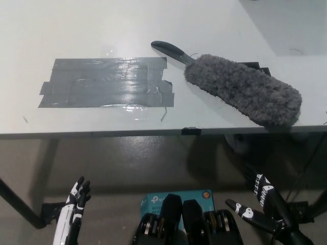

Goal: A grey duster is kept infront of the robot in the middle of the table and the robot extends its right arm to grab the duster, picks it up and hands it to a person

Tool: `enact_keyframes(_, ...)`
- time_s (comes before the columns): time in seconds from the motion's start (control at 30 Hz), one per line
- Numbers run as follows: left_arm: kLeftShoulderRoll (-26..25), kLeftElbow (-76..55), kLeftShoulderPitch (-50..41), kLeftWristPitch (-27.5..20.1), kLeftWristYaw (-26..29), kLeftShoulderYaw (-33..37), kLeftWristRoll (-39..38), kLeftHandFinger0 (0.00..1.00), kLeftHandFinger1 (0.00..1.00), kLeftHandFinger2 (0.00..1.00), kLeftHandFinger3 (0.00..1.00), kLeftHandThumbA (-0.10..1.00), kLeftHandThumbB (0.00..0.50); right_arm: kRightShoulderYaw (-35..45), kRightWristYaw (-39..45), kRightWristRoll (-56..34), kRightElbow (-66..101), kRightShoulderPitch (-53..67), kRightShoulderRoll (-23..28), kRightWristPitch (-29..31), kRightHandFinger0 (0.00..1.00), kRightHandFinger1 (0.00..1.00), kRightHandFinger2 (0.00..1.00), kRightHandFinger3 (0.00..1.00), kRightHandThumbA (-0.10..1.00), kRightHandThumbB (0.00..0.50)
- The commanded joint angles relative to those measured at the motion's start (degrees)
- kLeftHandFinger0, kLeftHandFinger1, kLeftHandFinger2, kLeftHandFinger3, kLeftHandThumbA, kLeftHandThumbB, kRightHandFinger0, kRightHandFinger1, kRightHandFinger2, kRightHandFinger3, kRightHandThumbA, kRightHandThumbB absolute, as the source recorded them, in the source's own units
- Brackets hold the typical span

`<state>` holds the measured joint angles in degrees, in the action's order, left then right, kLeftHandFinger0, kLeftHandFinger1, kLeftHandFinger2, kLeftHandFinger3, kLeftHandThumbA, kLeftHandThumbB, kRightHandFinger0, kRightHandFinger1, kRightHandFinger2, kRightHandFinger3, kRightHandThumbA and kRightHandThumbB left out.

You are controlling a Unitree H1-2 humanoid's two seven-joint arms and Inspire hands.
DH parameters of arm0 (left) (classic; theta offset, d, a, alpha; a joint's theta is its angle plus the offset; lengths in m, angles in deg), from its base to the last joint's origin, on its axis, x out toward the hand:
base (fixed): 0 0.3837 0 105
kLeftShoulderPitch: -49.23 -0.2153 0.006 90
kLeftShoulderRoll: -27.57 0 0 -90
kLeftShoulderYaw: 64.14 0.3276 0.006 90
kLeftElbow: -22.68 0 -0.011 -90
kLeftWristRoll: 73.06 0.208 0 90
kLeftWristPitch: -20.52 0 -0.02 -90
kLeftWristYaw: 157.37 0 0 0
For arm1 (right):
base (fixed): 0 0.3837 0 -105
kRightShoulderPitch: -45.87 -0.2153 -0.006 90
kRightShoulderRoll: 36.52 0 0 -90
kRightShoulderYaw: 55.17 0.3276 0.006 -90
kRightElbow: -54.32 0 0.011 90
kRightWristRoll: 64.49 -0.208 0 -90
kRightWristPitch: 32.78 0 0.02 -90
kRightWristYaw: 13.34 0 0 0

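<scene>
**A:** So what have we got from the head view? We count one grey duster (242,90) lying flat on the white table (76,30), over on the right side of the picture. Its fluffy head points toward the near right edge and its dark handle (171,50) sticks out toward the far middle.

**B:** Yep, just the one. We also see one patch of grey tape (104,82) stuck on the tabletop, left of the duster, near the handle end but not under it as far as we can tell.

**A:** And hands? We count two, both low, below the table edge and well apart from the duster.

**B:** Right. The black right hand (260,201) sits at the lower right with its fingers spread and nothing in it. The white left hand (76,200) rests at the lower left, fingers loosely apart, also holding nothing.

**A:** There's one teal box (158,200) on the floor, bottom middle.
</scene>
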<state>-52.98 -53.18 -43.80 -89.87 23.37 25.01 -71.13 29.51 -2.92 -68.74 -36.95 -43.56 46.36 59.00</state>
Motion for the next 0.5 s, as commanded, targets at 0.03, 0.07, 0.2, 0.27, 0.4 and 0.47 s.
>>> enact_keyframes(0.03,-0.66,-1.16,0.66,-2.18,-0.78,-0.21,-0.67,1.00,1.00,1.00,1.00,0.91,0.326,-0.07,0.56,0.91,1.81,-1.27,0.43,2.82,1.00,1.00,1.00,1.00,0.93,0.406)
enact_keyframes(0.07,-0.65,-1.09,0.67,-2.16,-0.75,-0.22,-0.65,1.00,1.00,1.00,1.00,0.91,0.328,-0.09,0.44,1.19,1.80,-1.24,0.44,2.92,1.00,1.00,1.00,1.00,0.93,0.407)
enact_keyframes(0.2,-0.62,-1.42,0.37,-1.91,-0.37,-0.19,0.06,1.00,1.00,1.00,1.00,0.91,0.334,-0.09,0.75,0.89,1.66,-1.12,0.34,2.91,1.00,1.00,1.00,1.00,0.93,0.408)
enact_keyframes(0.27,-0.62,-1.21,0.42,-2.22,-0.38,-0.20,0.00,1.00,1.00,1.00,1.00,0.91,0.329,-0.10,0.70,1.06,1.71,-1.09,0.34,2.87,1.00,1.00,1.00,1.00,0.93,0.408)
enact_keyframes(0.4,-0.70,-1.04,0.46,-2.34,-0.64,-0.17,-0.30,1.00,1.00,1.00,1.00,0.91,0.329,-0.10,0.64,1.25,1.86,-1.09,0.35,2.91,1.00,1.00,1.00,1.00,0.93,0.403)
enact_keyframes(0.47,-0.63,-0.83,0.61,-2.47,-0.51,-0.21,-0.24,1.00,1.00,1.00,1.00,0.90,0.331,-0.06,0.67,1.22,1.94,-1.11,0.37,2.98,1.00,1.00,1.00,1.00,0.93,0.403)
